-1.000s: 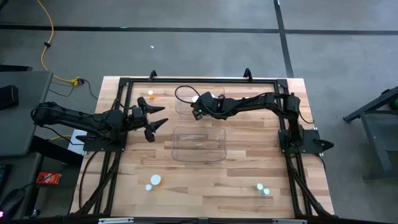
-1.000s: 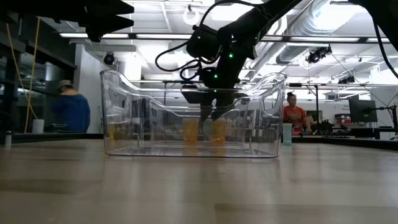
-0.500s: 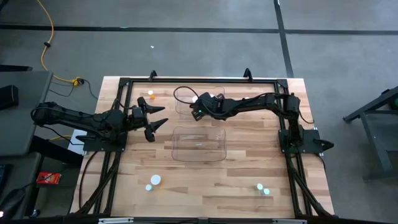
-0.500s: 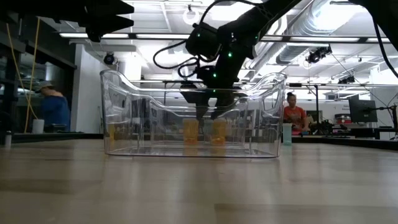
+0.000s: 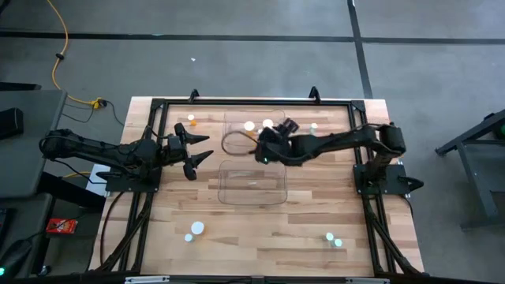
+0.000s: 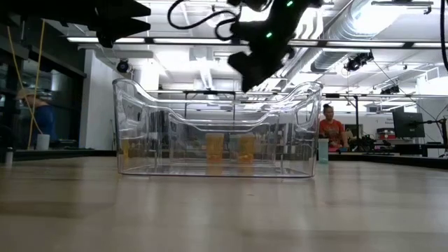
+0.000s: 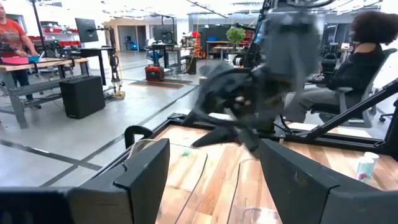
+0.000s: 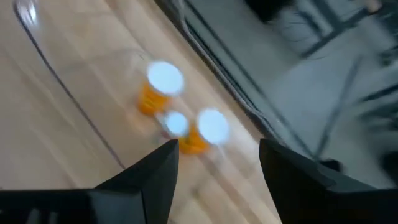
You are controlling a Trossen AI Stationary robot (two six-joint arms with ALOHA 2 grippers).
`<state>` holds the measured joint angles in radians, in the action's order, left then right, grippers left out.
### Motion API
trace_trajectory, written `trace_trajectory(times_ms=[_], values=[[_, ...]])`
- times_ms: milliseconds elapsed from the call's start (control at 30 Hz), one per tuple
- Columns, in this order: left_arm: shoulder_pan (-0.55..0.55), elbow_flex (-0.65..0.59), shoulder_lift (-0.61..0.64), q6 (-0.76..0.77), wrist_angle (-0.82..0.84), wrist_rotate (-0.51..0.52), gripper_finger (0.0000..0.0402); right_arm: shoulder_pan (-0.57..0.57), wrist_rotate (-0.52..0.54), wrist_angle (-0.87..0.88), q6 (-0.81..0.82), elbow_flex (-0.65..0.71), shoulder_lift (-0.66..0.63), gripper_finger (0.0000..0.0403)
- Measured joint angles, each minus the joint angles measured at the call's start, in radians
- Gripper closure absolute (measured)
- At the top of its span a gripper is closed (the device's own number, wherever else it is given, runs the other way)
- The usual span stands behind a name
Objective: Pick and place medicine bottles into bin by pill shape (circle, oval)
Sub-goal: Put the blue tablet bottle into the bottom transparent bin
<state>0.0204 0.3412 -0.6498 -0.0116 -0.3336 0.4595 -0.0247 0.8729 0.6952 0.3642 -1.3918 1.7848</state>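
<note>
Wood table below: my right pincer [image 5: 260, 152] hangs empty, fingers apart, beside the far bin [image 5: 237, 118], bottles [image 8: 163, 87] dropped inside. Next I should rise clear of both bins before seeking another bottle. Left pincer [image 5: 201, 151] waits apart.

Left gripper [image 5: 199, 152] held out flat from the left side, arm stretched toward the middle, fingers [image 7: 144, 173] spread apart with nothing between them. Right gripper [image 5: 261, 150] reached far across from the right side, arm bent at the elbow, raised high, fingers [image 8: 151, 177] apart and empty.
</note>
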Motion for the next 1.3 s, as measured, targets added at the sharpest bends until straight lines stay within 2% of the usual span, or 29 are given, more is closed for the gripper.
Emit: trace_trajectory(times_ms=[167,233,367,500,633,767,867,933,1000,1100,1300], values=[[0.000,0.000,0.000,0.000,0.000,0.000,0.0163,-0.083,0.146,0.250,0.209,0.006,-0.012,0.0187],[0.000,0.000,0.000,0.000,0.000,0.000,0.0163,-0.105,0.184,0.294,0.287,0.059,-0.035,0.0187],[0.000,0.000,0.000,0.000,0.000,-0.003,0.0163,-0.116,0.121,0.285,0.405,0.245,-0.150,0.0187],[0.000,0.000,0.000,0.000,-0.001,-0.002,0.0163,-0.114,0.065,0.183,0.455,0.454,-0.356,0.0187],[0.000,0.000,0.000,0.000,-0.012,0.001,0.0163,-0.122,0.004,-0.088,0.302,0.649,-0.604,0.0187],[0.000,0.000,0.000,0.000,-0.012,0.000,0.0163,-0.097,-0.191,-0.539,0.013,0.860,-0.832,0.0187],[-0.001,0.000,0.000,0.000,-0.011,-0.002,0.0163,-0.044,-0.367,-0.888,-0.149,0.997,-0.931,0.0187],[-0.001,0.000,0.000,0.000,-0.011,-0.002,0.0163,-0.001,-0.424,-1.040,-0.216,1.053,-0.962,0.0187],[-0.001,0.000,0.000,0.000,-0.010,-0.003,0.0163,0.039,-0.440,-1.109,-0.267,1.074,-0.971,0.0187],[-0.001,0.000,0.000,-0.010,-0.002,-0.003,0.0163,0.083,-0.456,-1.123,-0.316,1.073,-0.971,0.0187],[-0.001,0.000,0.000,-0.071,0.051,-0.003,0.0163,0.098,-0.464,-1.122,-0.314,1.070,-0.968,0.0187]])
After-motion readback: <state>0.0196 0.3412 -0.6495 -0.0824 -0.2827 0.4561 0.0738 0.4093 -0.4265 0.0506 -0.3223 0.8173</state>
